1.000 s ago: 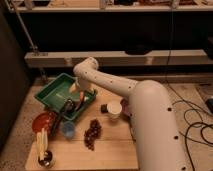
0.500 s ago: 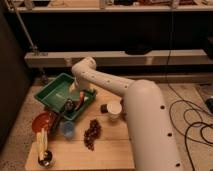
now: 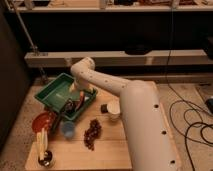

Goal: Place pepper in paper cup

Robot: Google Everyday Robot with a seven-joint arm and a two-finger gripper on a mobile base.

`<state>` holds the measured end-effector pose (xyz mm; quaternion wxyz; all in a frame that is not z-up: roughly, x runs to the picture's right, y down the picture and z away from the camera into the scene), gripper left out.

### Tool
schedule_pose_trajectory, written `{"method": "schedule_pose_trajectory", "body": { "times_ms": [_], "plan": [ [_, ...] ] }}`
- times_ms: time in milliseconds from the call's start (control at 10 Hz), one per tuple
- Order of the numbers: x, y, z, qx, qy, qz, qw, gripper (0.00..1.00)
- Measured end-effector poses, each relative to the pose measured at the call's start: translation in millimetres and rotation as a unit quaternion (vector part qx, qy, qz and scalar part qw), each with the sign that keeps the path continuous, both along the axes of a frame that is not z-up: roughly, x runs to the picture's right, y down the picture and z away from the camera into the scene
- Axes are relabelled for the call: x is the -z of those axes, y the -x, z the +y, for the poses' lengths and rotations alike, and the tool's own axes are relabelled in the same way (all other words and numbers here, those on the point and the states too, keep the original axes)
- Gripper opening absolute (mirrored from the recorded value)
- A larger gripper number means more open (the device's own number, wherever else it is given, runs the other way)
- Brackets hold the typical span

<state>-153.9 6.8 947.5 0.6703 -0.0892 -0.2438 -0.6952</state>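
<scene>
The hand [image 3: 69, 106] is down inside the green tray [image 3: 52, 92] at the left of the counter [image 3: 107, 152]; it is spread open. A reddish-orange bit right beside it in the tray looks like the pepper [image 3: 75, 106], though that is uncertain. The white paper cup [image 3: 114, 109] stands upright just right of the tray, near dark grapes [image 3: 91, 133].
</scene>
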Motion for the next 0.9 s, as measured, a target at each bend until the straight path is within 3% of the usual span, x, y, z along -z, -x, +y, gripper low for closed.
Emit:
{"method": "schedule_pose_trajectory", "body": {
  "times_ms": [200,500,900],
  "plan": [
    [-5.9,-1.2,4.0,-0.004,0.006,0.003,1.0000,0.78],
    [-11.3,-2.1,11.3,-0.002,0.017,0.002,0.9999,0.59],
    [-13.0,2.0,18.1,-0.004,0.033,-0.008,0.9994,0.59]
  ]
}}
